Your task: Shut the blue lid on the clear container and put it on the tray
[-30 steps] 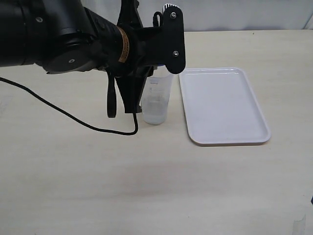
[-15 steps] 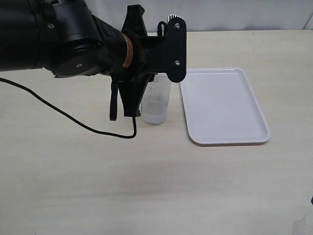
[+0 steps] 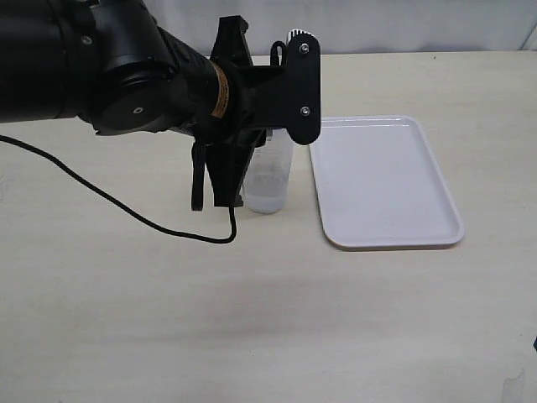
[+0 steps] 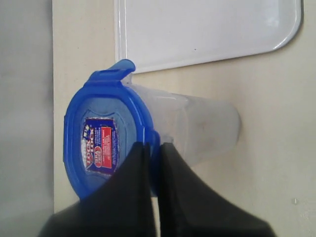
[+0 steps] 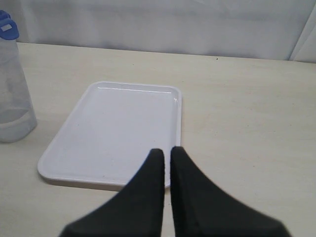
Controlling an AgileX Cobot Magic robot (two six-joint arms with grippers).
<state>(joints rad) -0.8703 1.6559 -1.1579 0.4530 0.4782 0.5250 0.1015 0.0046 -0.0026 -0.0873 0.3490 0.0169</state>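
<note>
Most of what I saw was pale table (image 3: 336,319). One bulky black left arm (image 3: 126,75) reached over it, stopping just short of the tray (image 3: 386,180), which lay flat and white. Close beside the tray's long edge stood the clear container (image 3: 268,180), upright, with the blue lid (image 4: 94,111) on top, sticker (image 4: 98,148) up. The left gripper (image 4: 153,148) was clenched on the lid's rim, on the side away from the tray. The right gripper (image 5: 165,150) was held off away from the tray, pinched together, holding nothing.
</note>
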